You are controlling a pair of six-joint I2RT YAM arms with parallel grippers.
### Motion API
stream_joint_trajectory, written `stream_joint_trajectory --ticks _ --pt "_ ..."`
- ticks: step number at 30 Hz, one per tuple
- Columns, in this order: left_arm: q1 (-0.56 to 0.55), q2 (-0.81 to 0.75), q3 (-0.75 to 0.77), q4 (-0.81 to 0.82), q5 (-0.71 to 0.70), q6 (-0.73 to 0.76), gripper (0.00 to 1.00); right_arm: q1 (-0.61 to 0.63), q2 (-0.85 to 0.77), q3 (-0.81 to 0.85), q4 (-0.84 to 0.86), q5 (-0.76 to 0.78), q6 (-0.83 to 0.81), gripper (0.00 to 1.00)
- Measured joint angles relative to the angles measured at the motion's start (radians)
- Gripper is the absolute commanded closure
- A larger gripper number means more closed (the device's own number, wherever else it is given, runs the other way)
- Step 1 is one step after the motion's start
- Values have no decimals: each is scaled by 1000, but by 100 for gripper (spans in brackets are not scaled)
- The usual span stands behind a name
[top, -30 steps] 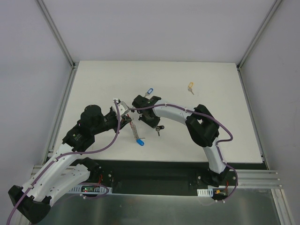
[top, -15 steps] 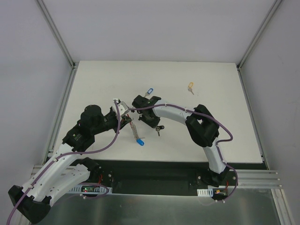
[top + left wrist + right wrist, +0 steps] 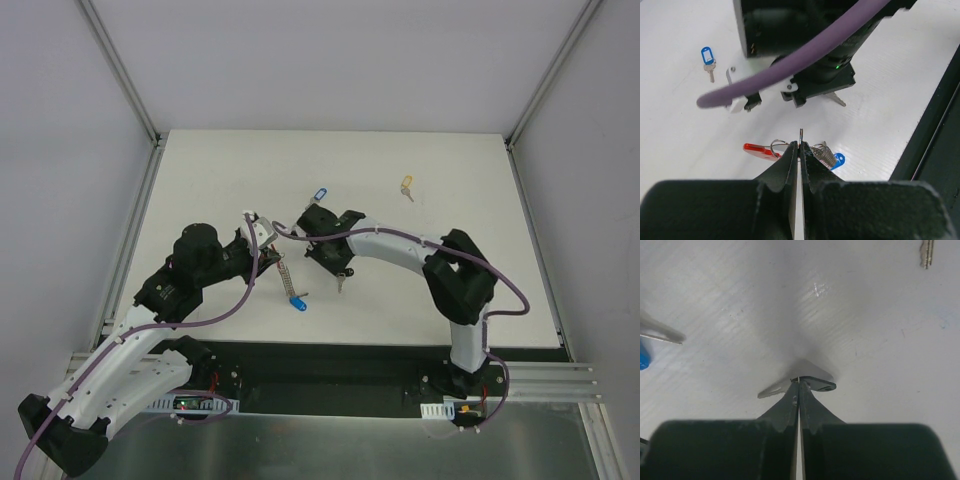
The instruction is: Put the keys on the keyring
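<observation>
My left gripper (image 3: 265,250) (image 3: 800,146) is shut on the thin metal wire of the keyring (image 3: 756,149), held well above the table. Its red band sticks out to one side and its coiled metal spring (image 3: 285,275) (image 3: 823,154) to the other. A blue-tagged key (image 3: 297,303) (image 3: 839,160) hangs at the spring's end. My right gripper (image 3: 341,272) (image 3: 799,385) points down at the table, shut on the black-tagged key (image 3: 821,385), pinched by its small ring. Another blue-tagged key (image 3: 318,196) (image 3: 707,55) and a yellow-tagged key (image 3: 406,186) lie loose farther back.
The white table (image 3: 200,180) ends in a black strip (image 3: 330,362) at the near edge and metal rails (image 3: 130,240) at the sides. The right arm's wrist and purple cable (image 3: 790,55) hang close in front of my left gripper. A key blade (image 3: 926,252) shows at the right wrist view's upper edge.
The right arm has swung its elbow to the right and its wrist has shifted slightly right, over the black-tagged key. The left arm and the keyring have not moved.
</observation>
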Motion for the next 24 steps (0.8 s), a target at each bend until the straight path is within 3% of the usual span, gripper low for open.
stream_joint_trajectory --ticks 11,24 --pt "0 2 0 0 35 40 100 -27 -507 -383 361 -80 -4 99" --pt "0 148 66 -7 284 152 100 -58 -1010 -766 777 -285 -46 99"
